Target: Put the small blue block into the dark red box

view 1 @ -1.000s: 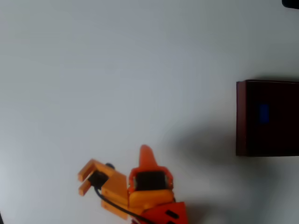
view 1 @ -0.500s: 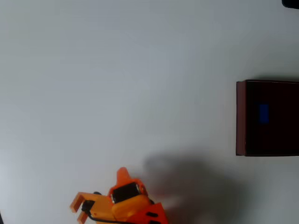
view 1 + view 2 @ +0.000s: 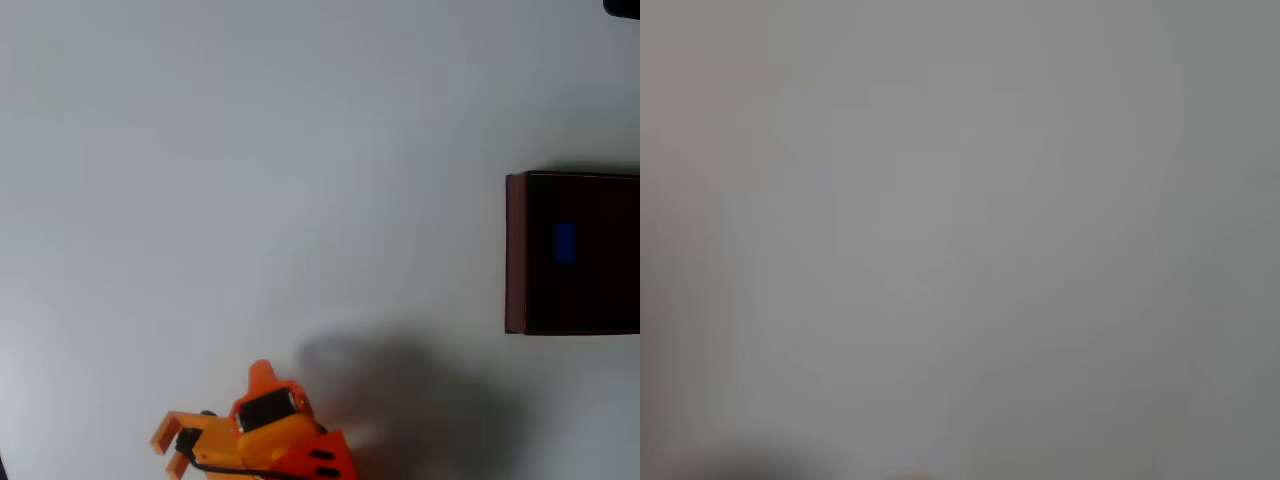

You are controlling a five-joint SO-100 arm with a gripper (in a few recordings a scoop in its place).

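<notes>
Overhead view: the tiny bright blue rectangular block (image 3: 565, 243) is lying inside the big dark maroon square box (image 3: 515, 255), on its near-black floor, a bit left of the middle of the part that's visible. It's blurry, so no studs or other detail to make out. The box is cut off by the right edge of the pic, so only its left wall and part of the top/bottom edges show. The orange two-finger gripper (image 3: 168, 446) sits way over at the bottom left, well apart from the box, pointing up the pic. The rest of the orange arm runs off the bottom edge, so most of it is hidden. A soft grey shadow falls on the plain white table (image 3: 250, 180) just right of the arm. Small dark thing clipped by the top right corner, can't tell what it is. Wrist view is basically a flat grey blur, nothing identifiable, only a darker smudge at the bottom left.
</notes>
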